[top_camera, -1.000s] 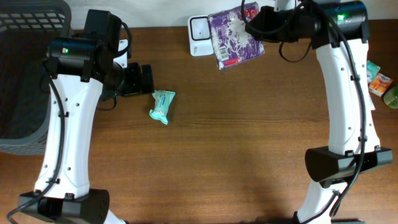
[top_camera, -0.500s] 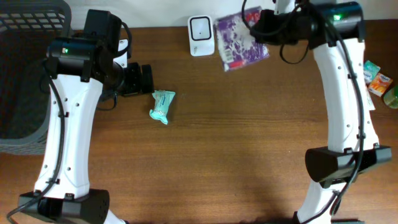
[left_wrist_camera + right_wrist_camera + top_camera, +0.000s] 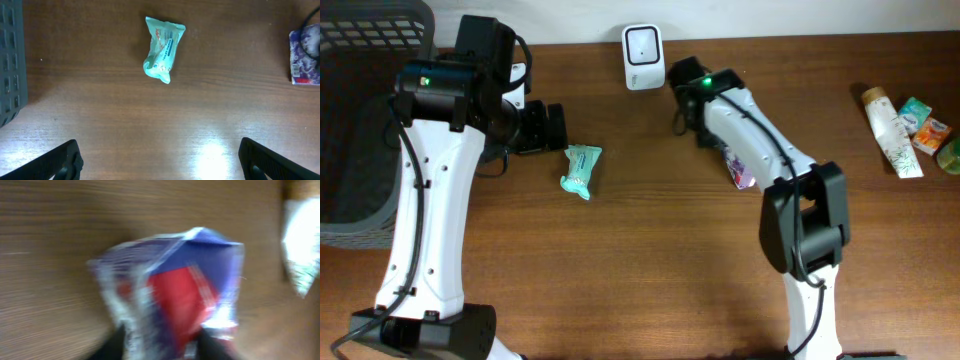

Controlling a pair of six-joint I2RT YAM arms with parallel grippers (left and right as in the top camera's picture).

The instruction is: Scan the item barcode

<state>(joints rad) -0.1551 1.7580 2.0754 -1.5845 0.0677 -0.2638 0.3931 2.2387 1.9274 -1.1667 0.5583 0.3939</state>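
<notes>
Purple packet [image 3: 175,295] (red panel) carries unreadable print.

Blur smears the purple packet [image 3: 175,290] in the right wrist view, the right arm [image 3: 752,142] covers most of it overhead, and the basket [image 3: 380,25] is cropped at 10 o'clock.

Your right arm [image 3: 752,140] has swung away from the scanner [image 3: 643,44], bringing the purple packet [image 3: 741,178] down to the worktop [image 3: 650,250]

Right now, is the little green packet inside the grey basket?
No, the green packet lies on the wooden table, apart from the basket.
</notes>
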